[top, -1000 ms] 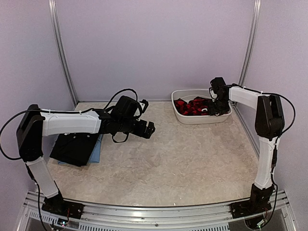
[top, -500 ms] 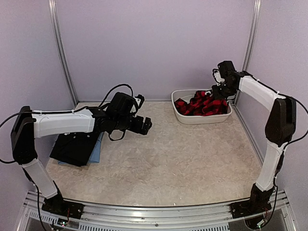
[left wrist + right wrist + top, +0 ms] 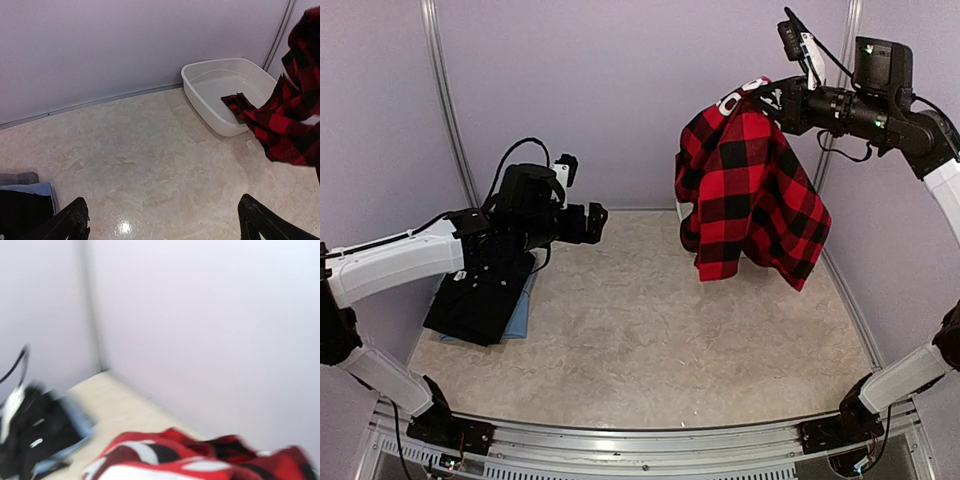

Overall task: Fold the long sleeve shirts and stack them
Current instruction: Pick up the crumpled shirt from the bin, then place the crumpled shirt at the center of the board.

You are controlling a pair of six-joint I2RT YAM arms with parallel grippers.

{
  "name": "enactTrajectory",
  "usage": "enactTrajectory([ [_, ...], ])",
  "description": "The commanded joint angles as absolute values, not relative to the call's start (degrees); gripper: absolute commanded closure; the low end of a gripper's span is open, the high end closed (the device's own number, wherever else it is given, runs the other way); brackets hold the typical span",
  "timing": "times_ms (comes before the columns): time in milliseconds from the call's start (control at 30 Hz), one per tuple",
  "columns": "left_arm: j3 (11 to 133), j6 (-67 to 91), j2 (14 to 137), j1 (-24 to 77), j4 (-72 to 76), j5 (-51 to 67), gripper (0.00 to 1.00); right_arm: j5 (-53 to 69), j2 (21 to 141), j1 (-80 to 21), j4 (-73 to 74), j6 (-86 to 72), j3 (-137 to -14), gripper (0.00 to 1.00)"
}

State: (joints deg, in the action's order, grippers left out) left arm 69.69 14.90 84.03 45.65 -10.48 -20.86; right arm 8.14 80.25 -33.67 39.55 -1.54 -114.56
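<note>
1. Plainly, the red-and-black checked flannel shirt (image 3: 750, 190) hangs in the air at the far right of the table (image 3: 650, 340). Its long axis runs straight down from the right gripper (image 3: 782, 103), which is clenched on the fabric at the top, near a white patch that may be the collar lining.
2. The shirt drapes in loose folds, not spread. In the left wrist view one dark end still trails into the white basin (image 3: 210, 115), so I judge it not yet fully clear of the rim.
3. The right arm is the nearer one, since it carries the shirt. The left gripper (image 3: 595, 220) stands well apart on the shirt's left, jaws fully released and holding nothing, facing across the table toward the cloth.
4. The coming move likely turns on that gap. The hanging edge lies to the right of the left gripper, so a second grasp would have to come from that side.
5. Behind the left arm, at the table's left edge, the black shirt (image 3: 470, 300) lies on the light blue shirt (image 3: 518, 315), and a grey one (image 3: 17, 177) shows at the far edge of the stack in the left wrist view.
6. A second ago the flannel lay bunched inside the basin with the right gripper low over it. Now it is hoisted high, and the left arm has risen and turned toward it.
</note>
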Motion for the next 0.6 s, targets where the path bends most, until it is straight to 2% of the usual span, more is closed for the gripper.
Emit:
enactTrajectory([
  [0,66.74,16.34,78.94,44.94,-9.38,-24.19,0.01,20.67,78.19,-34.55,38.38,-3.01,-108.21,1.0],
  [133,63.66,15.2,75.58,44.09,-7.58,-23.32,0.01,19.59,75.79,-34.55,41.05,-2.79,-102.53,0.97],
  [167,62.85,14.64,75.25,43.9,-7.15,-22.38,0.01,16.1,75.59,-34.36,42.09,-3.4,-99.9,0.9],
  [267,61.85,12.22,75.26,43.68,-6.23,-19.75,0.01,4.9,76.82,-32.36,46.79,-6.37,-94.87,0.57],
  [400,61.38,7.21,77.69,43.98,-5.96,-14.67,0.01,-8.2,80.14,-29.91,50.87,-8.55,-89.1,0.32],
  [467,61.24,4.75,79.37,44.45,-6.97,-11.55,0.01,-7.74,80.83,-29.94,50.46,-8.34,-86.92,0.27],
  [567,61.52,2.34,82.72,46.81,-9.68,-7.48,0.01,2.51,78.71,-30.96,45.44,-7.57,-81.32,0.23],
])
